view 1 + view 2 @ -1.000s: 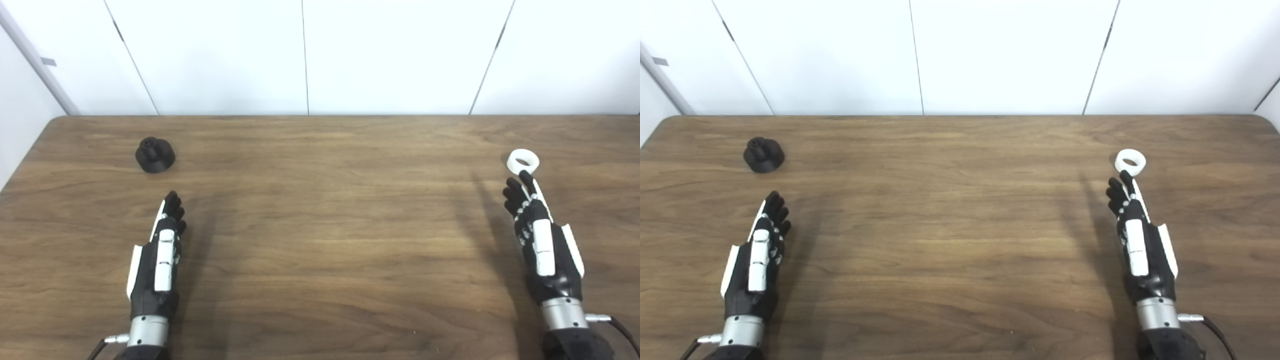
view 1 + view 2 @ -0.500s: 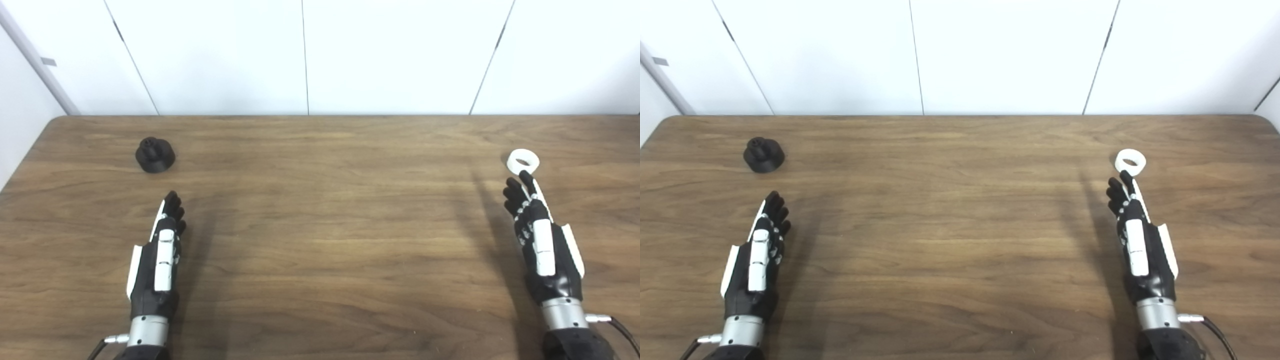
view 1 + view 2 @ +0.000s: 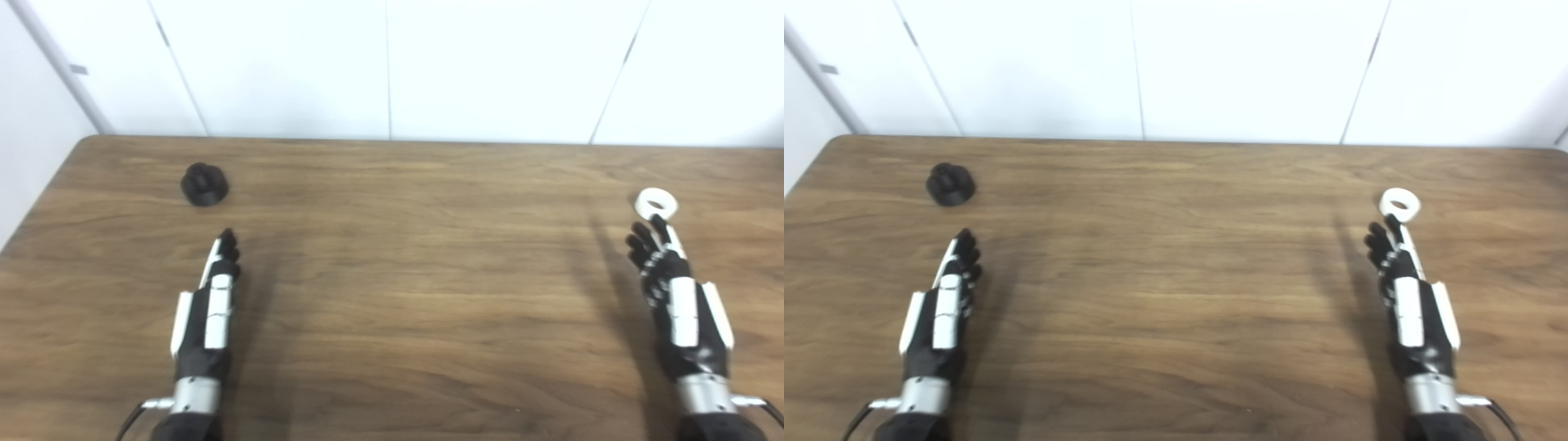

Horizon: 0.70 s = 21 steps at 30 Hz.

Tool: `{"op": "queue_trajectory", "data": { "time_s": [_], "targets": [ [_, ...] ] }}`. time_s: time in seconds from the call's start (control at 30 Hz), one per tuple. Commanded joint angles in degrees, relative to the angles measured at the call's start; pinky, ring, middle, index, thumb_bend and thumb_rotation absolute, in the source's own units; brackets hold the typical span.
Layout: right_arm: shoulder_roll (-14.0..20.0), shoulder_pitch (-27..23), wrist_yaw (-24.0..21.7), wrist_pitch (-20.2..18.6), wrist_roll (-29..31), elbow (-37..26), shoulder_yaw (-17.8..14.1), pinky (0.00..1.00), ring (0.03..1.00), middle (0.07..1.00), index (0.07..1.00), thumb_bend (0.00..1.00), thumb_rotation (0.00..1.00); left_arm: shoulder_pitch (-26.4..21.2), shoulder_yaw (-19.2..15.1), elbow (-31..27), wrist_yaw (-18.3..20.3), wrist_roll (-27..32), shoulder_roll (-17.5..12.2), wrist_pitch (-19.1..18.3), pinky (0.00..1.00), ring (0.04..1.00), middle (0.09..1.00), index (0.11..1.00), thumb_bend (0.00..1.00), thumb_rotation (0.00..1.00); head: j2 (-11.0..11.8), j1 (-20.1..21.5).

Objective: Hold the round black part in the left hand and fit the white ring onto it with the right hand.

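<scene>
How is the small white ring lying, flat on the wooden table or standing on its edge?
Flat. The small white ring shows its round hole from above and rests on the wooden table.

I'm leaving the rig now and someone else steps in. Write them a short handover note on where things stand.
Left hand: open, holds nothing, short of the round black part at the table's far left.
Right hand: open, holds nothing, fingers right by the white ring lying flat at far right.
Done: nothing grasped.
Left: pick up the black part, pick up the ring, fit them together.
</scene>
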<state>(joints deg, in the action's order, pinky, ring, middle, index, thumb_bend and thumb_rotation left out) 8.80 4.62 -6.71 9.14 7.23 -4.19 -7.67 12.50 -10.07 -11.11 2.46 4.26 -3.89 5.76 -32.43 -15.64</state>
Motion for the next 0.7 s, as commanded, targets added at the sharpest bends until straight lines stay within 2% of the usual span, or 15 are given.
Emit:
{"op": "queue_trajectory", "data": {
  "time_s": [0.0, 0.17, 0.37, 0.53, 0.67],
  "targets": [
    [0.34, 1.85, -0.77, 2.48, 0.93, 5.80, -0.12, 0.96, 0.941, 0.945, 0.984, 0.51, 1.00, 1.99, 1.33, 1.21, -0.71, -1.29, 1.39, 2.75, 1.00, 1.000, 1.000, 1.000, 0.42, 1.00, 0.40, -1.26],
    [1.35, 1.55, -1.56, 2.77, 2.82, 7.56, -0.36, 1.00, 0.968, 0.959, 0.996, 0.52, 1.00, 1.89, 2.34, 2.47, -1.55, -3.07, 2.10, 3.65, 1.00, 1.000, 1.000, 1.000, 0.44, 0.99, 1.69, -3.78],
    [1.99, 1.12, -2.79, 3.27, 5.07, 9.24, -0.72, 1.00, 0.982, 0.973, 1.000, 0.47, 1.00, 1.47, 3.31, 3.90, -2.37, -4.00, 2.70, 4.37, 1.00, 1.000, 1.000, 1.000, 0.48, 0.99, 3.34, -7.08],
    [2.03, 1.14, -2.27, 3.67, 4.29, 8.97, -0.70, 1.00, 0.978, 0.970, 1.000, 0.50, 1.00, 1.27, 3.83, 4.49, -3.27, -4.85, 3.16, 4.74, 1.00, 1.000, 1.000, 1.000, 0.47, 0.99, 3.81, -8.55],
    [2.09, 1.17, -1.56, 3.68, 3.41, 9.04, -0.91, 1.00, 0.961, 0.952, 1.000, 0.48, 1.00, 1.10, 4.34, 5.26, -3.36, -4.98, 3.13, 5.05, 1.00, 1.000, 1.000, 1.000, 0.49, 0.99, 4.04, -9.30]
  ]
}}
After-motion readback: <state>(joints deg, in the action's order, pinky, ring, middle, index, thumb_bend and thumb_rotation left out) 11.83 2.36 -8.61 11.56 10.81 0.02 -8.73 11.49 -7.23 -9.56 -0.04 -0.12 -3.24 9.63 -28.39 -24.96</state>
